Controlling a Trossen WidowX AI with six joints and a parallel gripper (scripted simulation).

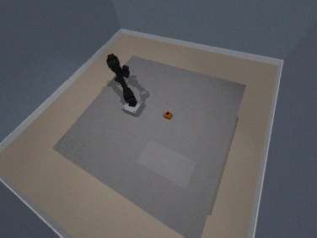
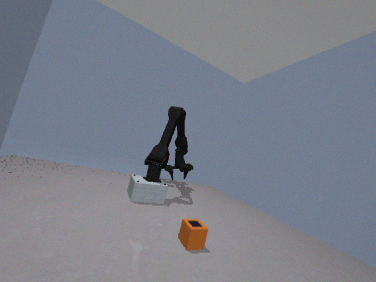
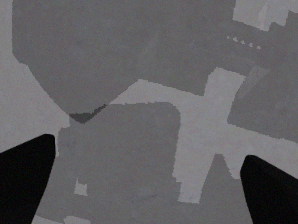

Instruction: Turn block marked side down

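Note:
The orange block (image 1: 168,117) (image 2: 192,238) rests on the grey table surface (image 1: 105,143) (image 2: 90,235). Its dark square mark (image 1: 168,113) (image 2: 195,224) is on the top face, so the marked side faces up. My gripper (image 2: 179,177) (image 3: 153,156) is open and empty, with its two fingers wide apart and pointing down. It hangs above the surface on the far side of the arm's base in the exterior view, well away from the block. The wrist view shows only grey surface and shadows between the fingers; the block is not in it.
The arm stands on a pale box-shaped base (image 1: 132,111) (image 2: 148,193), between the gripper and the block. A lighter rectangle (image 1: 169,164) lies on the surface in the top view. Small dark specks are scattered near the surface's left corner. Walls surround the area.

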